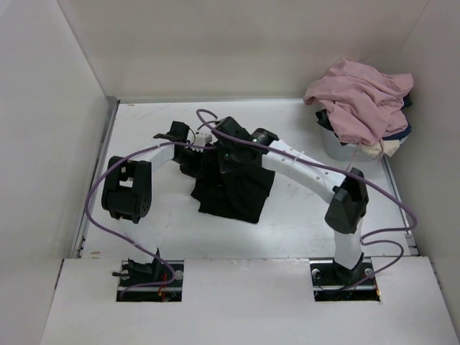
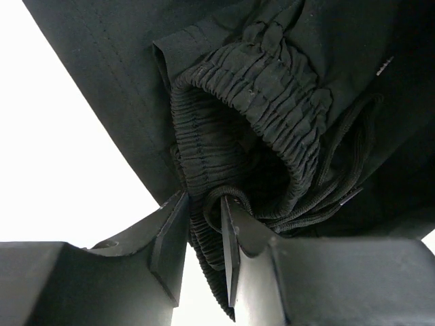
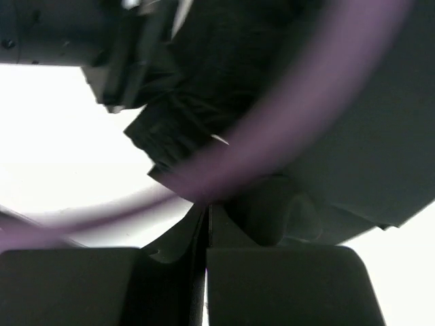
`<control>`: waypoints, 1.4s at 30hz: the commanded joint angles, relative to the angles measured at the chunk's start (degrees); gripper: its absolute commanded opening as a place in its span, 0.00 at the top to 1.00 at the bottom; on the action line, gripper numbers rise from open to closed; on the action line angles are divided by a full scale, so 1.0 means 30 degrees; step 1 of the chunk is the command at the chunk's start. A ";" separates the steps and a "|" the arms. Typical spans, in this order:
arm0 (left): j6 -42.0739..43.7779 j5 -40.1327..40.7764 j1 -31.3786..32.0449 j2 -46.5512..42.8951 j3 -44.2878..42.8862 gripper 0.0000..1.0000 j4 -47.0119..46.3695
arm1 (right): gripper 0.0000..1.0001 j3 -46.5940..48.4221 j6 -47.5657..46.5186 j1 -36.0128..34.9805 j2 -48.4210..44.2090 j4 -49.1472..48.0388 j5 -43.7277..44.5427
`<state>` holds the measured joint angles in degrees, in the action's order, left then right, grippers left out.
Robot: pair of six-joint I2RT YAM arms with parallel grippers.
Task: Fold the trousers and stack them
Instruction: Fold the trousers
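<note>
The black trousers (image 1: 233, 188) hang in a bunched heap over the middle of the white table (image 1: 302, 215), their lower edge on or near the table. My left gripper (image 1: 195, 154) comes in from the left. In the left wrist view it (image 2: 204, 207) is partly open around the ribbed elastic waistband (image 2: 258, 102), with the drawstring (image 2: 340, 183) looping beside it. My right gripper (image 1: 228, 147) sits at the top of the heap. Seen from the right wrist, its jaws (image 3: 207, 212) are pressed together with dark cloth (image 3: 367, 136) folded over their tips.
A pile of dusty-pink cloth (image 1: 359, 97) over navy and cream cloth (image 1: 394, 141) fills a pale bin (image 1: 336, 147) at the back right. White walls close in the table on three sides. Purple cables (image 1: 215, 126) loop over both arms.
</note>
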<state>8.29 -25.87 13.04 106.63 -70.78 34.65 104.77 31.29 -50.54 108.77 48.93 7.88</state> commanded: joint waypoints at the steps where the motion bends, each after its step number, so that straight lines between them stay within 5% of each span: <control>1: -0.0479 -0.1280 -0.0142 -0.0123 0.0127 0.77 -0.0418 | 1.00 0.2338 -0.0909 -0.0128 0.0859 0.0800 -0.0515; 13: -0.1124 -0.1749 -0.0406 0.0082 0.0714 0.77 -0.0653 | 0.97 0.3397 0.0060 -0.1651 0.2764 -0.0370 -0.1860; 15: -0.1124 -0.1662 -0.0435 0.0228 0.0626 0.77 -0.0653 | 0.87 0.3484 -0.0203 -0.1711 0.3262 -0.0663 -0.2943; 17: -0.1124 -0.1544 -0.0552 0.0374 0.0538 0.74 -0.0653 | 0.60 0.3601 -0.0846 -0.1740 0.3469 -0.0956 -0.4028; 23: -0.1124 -0.1397 -0.1751 0.0433 0.0071 0.68 -0.0507 | 0.42 0.2112 -0.4244 -0.2940 0.0986 -0.4173 -0.5175; 31: -0.0511 -0.1018 -0.4036 -0.1466 -0.3119 0.53 0.1249 | 0.50 -0.5963 -0.1907 -0.2006 -0.5866 -0.8367 -0.2252; 35: 0.0252 -0.0928 -0.4332 -0.2553 -0.4908 0.36 0.2216 | 0.72 -1.0687 -0.0355 -0.0951 -0.8276 -0.8603 -0.0841; 38: 0.0573 -0.1307 -0.4012 -0.3372 -0.5643 0.35 0.4026 | 0.88 -1.3091 0.0817 -0.0424 -0.8426 -0.9567 -0.1014; 42: 0.3818 -0.2131 -0.1088 -0.4135 -0.4595 0.35 0.9122 | 0.90 -1.5611 0.2602 0.0454 -0.8483 -1.2346 -0.1775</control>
<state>11.62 -29.04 3.51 96.68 -86.11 47.97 61.25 33.45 -50.37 83.42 20.32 3.07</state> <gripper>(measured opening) 0.647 0.106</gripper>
